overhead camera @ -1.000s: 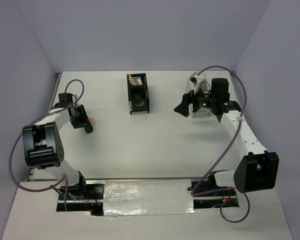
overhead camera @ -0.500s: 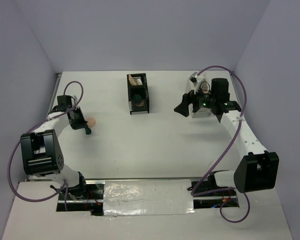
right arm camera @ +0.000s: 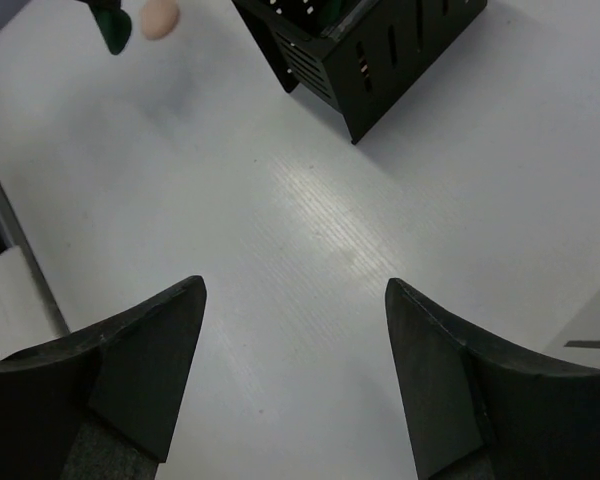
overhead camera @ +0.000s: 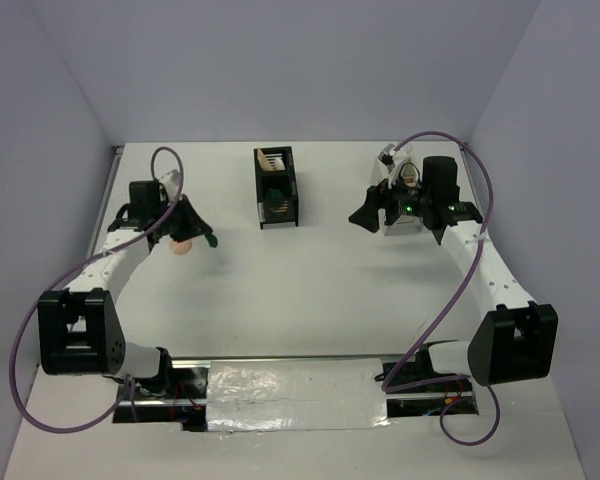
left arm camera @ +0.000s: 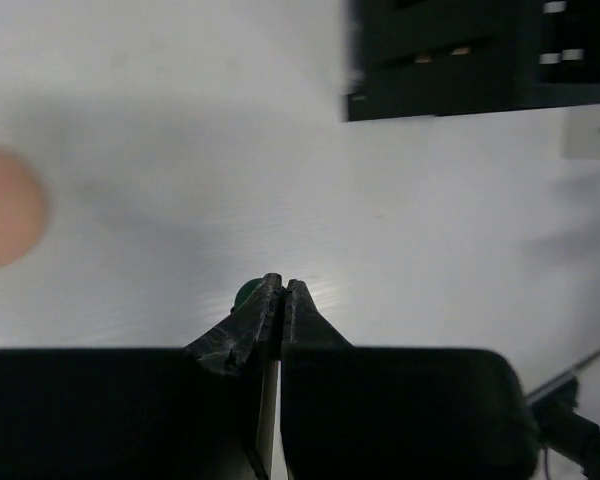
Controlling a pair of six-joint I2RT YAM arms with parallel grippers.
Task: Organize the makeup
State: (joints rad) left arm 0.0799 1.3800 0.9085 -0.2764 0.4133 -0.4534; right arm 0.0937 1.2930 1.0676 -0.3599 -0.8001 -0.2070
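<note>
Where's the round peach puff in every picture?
Top external: the peach round puff is left of the middle, on the white surface.
Left wrist: a blurry peach blob at the left edge.
Right wrist: at the top edge, left side, beside the dark green round compact.
Shared landmark: the black slotted organizer box shows in all three.

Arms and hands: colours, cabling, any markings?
Left arm and right arm: white links, boxy black joint housings, a purple cable looping along each. Left hand and right hand: black, tapered fingers. Green lights on the right wrist.
</note>
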